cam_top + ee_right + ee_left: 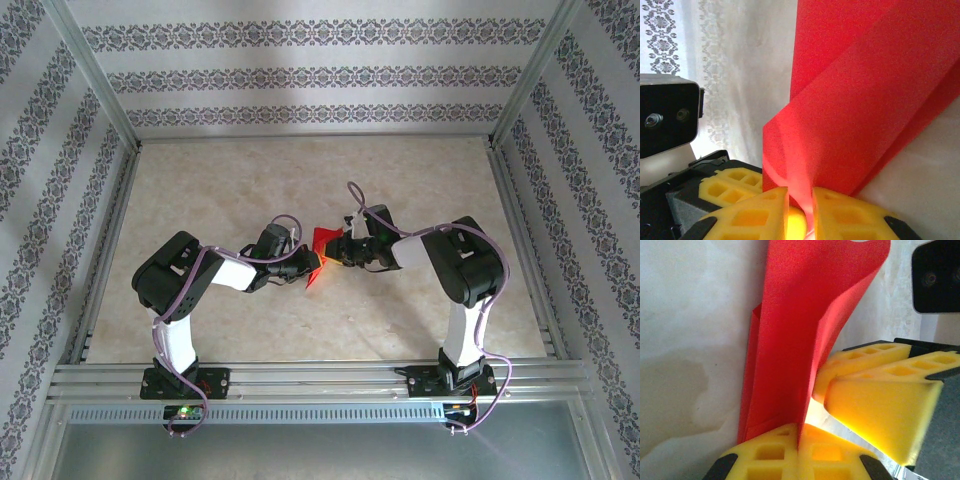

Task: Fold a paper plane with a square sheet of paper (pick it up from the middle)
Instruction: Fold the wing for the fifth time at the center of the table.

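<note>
The red sheet of paper (322, 242) is folded into several layers and rests on the middle of the table, between both grippers. My left gripper (304, 268) is shut on its lower edge; in the left wrist view the paper (800, 330) rises from the pinched fingertips of the left gripper (799, 429). My right gripper (339, 252) faces it from the right. In the right wrist view a fold of the paper (865, 100) runs down into the narrow gap of the right gripper (800, 194), whose jaws stand slightly apart. The right gripper's fingers (880, 405) sit close beside the left ones.
The pale marbled table (300, 180) lies below, bordered by aluminium rails (320, 375) at the near edge and patterned walls on three sides. The two grippers are almost touching, with the left gripper's fingers (730, 185) at the lower left of the right wrist view.
</note>
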`<action>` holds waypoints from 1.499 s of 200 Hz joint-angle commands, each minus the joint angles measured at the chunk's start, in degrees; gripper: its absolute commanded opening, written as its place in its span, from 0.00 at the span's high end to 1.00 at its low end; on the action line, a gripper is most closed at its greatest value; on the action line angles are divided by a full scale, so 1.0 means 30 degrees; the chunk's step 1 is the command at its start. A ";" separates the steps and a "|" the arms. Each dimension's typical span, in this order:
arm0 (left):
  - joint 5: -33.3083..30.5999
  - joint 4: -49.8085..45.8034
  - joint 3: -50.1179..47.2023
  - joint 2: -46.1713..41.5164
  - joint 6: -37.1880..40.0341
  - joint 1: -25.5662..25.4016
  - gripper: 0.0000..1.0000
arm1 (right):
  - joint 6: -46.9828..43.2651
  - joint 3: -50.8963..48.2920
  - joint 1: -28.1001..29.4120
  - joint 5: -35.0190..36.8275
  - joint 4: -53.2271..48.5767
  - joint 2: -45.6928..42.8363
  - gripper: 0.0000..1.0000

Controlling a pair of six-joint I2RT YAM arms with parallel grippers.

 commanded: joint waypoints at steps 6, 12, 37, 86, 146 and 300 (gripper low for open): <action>-0.0742 -0.0939 -0.0481 0.0537 0.0367 0.0203 0.97 | -0.0504 0.0679 0.0185 0.0534 -0.0662 0.0505 0.81; -0.0737 -0.0912 -0.0484 0.0518 0.0354 0.0216 0.97 | -0.0484 0.0742 0.0214 0.0541 -0.0692 0.0568 0.81; -0.0705 -0.0938 -0.0466 0.0581 0.0383 0.0218 0.97 | -0.0532 0.1031 0.0258 0.0718 -0.1152 0.0875 0.82; -0.0661 -0.1092 -0.0532 0.0534 0.0471 0.0218 0.96 | -0.0717 0.1328 0.0302 0.1537 -0.2605 0.1099 0.83; -0.0667 -0.1442 -0.0473 0.0326 0.0588 0.0216 0.95 | -0.1235 0.2342 0.0500 0.3678 -0.6088 0.1114 0.85; -0.0333 -0.3155 -0.0669 -0.1468 0.0186 0.0245 0.82 | -0.1850 0.3934 0.0886 0.5884 -0.9730 0.2179 0.86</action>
